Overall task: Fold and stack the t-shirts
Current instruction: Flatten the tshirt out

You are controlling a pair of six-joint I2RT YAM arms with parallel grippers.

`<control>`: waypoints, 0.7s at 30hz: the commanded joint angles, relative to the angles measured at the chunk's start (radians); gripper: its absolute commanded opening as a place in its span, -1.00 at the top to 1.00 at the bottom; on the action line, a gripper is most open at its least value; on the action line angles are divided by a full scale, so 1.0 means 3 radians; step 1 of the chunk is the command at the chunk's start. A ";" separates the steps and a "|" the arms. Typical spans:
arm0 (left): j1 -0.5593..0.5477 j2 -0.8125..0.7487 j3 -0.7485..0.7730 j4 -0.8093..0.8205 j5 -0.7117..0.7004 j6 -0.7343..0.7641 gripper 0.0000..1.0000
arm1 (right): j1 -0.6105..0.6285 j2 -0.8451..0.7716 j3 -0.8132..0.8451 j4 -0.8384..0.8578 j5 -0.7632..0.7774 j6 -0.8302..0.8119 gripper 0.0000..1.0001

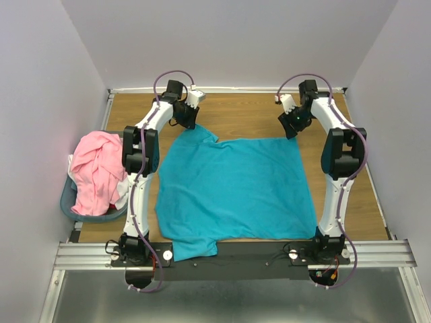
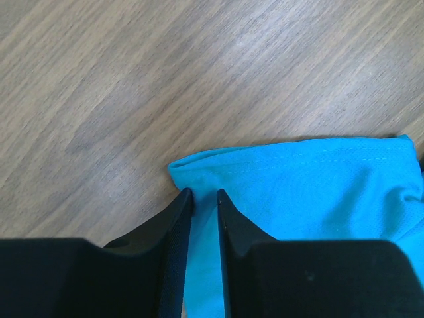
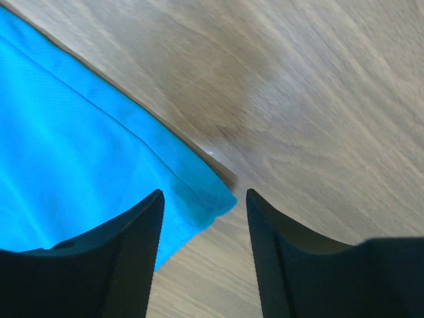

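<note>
Lying flat centrally, the teal t-shirt has its 11 o'clock sleeve between the closing fingers of the left gripper, the right gripper spread astride its 1 o'clock corner, the pink t-shirt in a basket at 9 o'clock.

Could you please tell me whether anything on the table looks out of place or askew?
The teal shirt lies spread out but skewed: its near-left sleeve hangs over the front edge of the table onto the black rail. The pink shirt is crumpled in the basket on the left, spilling over its rim.
</note>
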 commanded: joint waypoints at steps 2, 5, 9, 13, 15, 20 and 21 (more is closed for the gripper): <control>0.0006 0.0110 0.0042 -0.0030 -0.0044 0.0019 0.47 | 0.0065 0.0145 0.0091 -0.0124 0.0078 -0.0198 -0.14; 0.0012 0.0110 0.0037 -0.0030 -0.0059 0.0004 0.57 | 0.0081 0.0176 0.0086 -0.0145 0.0145 -0.0244 -0.06; 0.0006 0.0120 0.0042 -0.0035 -0.0065 -0.0001 0.66 | 0.0081 0.0211 0.0040 -0.0150 0.0267 -0.0331 0.04; 0.0007 0.0125 0.0052 -0.0040 -0.0080 -0.0011 0.96 | 0.0075 0.0216 -0.0001 -0.0150 0.0339 -0.0392 0.21; 0.0006 0.0110 0.0058 -0.0035 -0.0095 -0.0016 1.00 | 0.0075 0.0222 0.0019 -0.0155 0.0359 -0.0392 0.37; 0.0047 0.0033 0.0068 -0.0004 0.0002 -0.0057 1.00 | 0.0081 0.0145 0.0106 -0.0160 0.0405 -0.0377 0.99; 0.0057 0.0008 0.0078 0.0006 0.0012 -0.0052 1.00 | 0.0081 0.0120 0.0111 -0.0160 0.0405 -0.0377 0.99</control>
